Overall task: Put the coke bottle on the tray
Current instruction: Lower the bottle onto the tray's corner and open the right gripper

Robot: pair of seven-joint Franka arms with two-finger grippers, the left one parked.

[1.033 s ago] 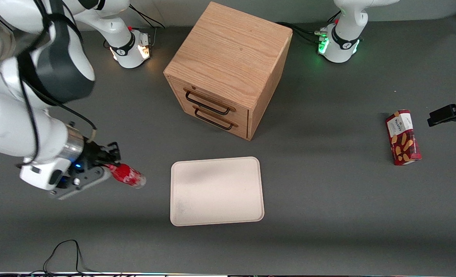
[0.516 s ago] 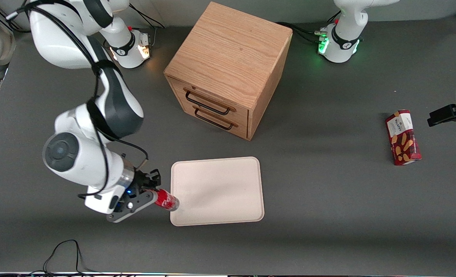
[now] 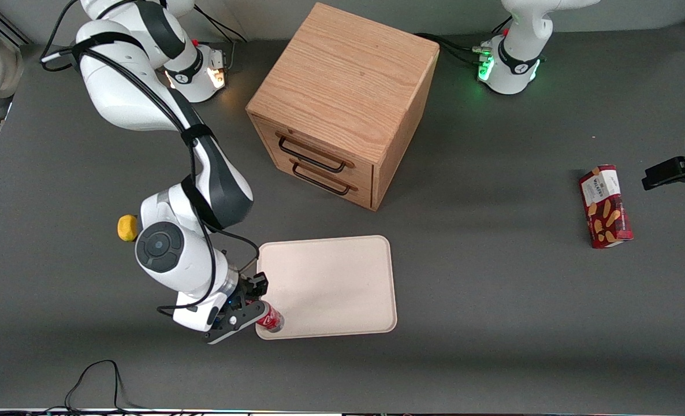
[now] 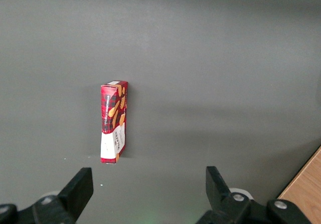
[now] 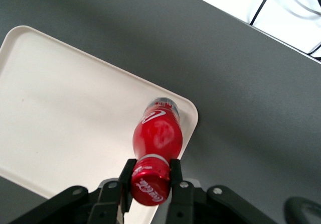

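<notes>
One tool [image 5: 150, 176] grips the coke bottle [image 5: 156, 135] by its cap. Both hang over the tray [image 3: 342, 271] corner, lower left of the front view.

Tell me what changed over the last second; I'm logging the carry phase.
The pincer, shut on the coke bottle throughout, carried it from the working arm's end of the table to above the tray corner nearest the camera. A yellow object came into view. Tray, cabinet and biscuit box stayed put.

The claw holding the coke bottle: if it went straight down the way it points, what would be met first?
Probably the tray: the claw grips the coke bottle by its cap, base above the tray's corner; height unclear.
</notes>
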